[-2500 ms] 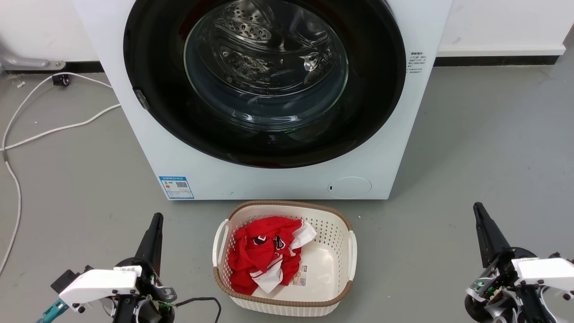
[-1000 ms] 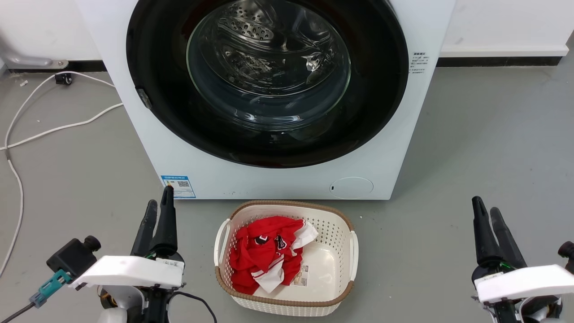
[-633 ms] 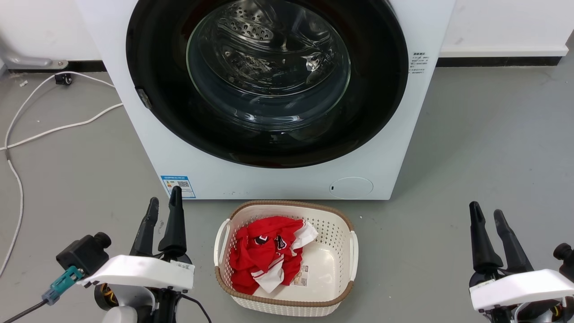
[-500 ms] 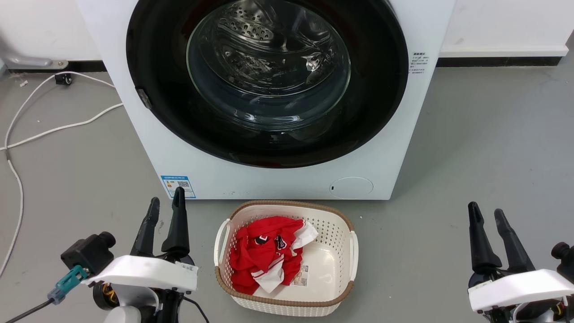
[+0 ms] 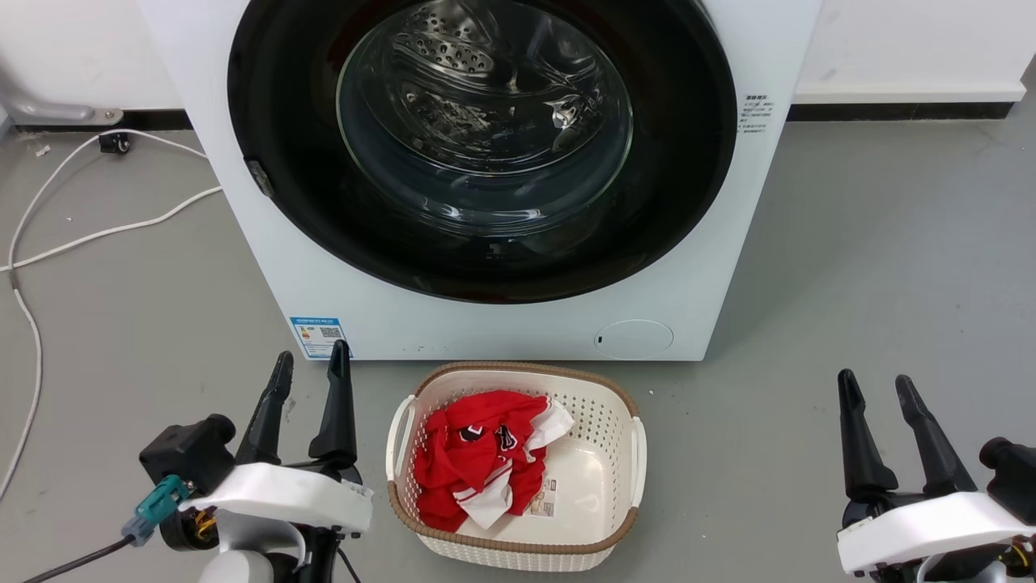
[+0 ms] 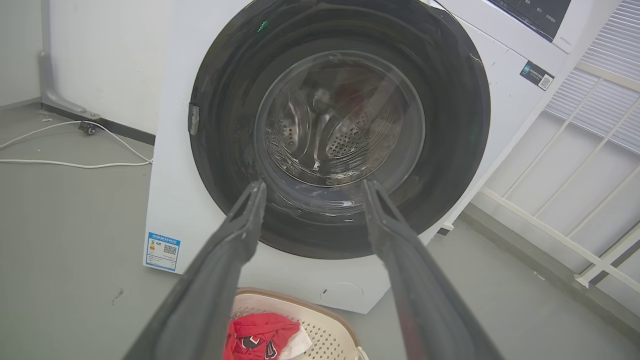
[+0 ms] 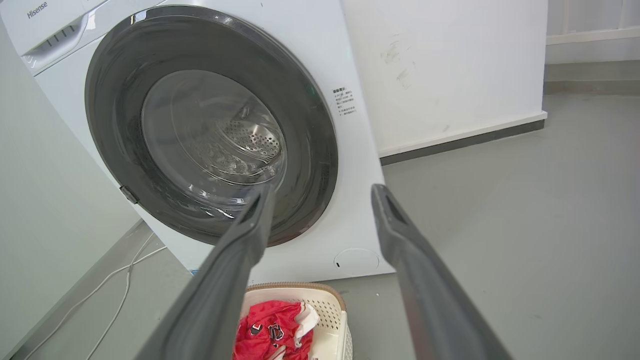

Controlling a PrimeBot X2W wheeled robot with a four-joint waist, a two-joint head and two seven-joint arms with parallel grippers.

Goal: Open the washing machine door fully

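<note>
Left gripper [image 5: 312,358] and right gripper [image 5: 874,379] hover above the floor, jaws moderately parted, holding and touching nothing. The washing machine door [image 5: 486,271] sits shut on the washing machine [image 5: 267,243]. Just before it, a laundry basket [image 5: 630,444] holds a red-and-white garment [image 5: 465,465].

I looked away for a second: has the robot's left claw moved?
Yes. The left gripper has slid right: its tip crossed the blue sticker from left end to right end. It has also opened.
</note>
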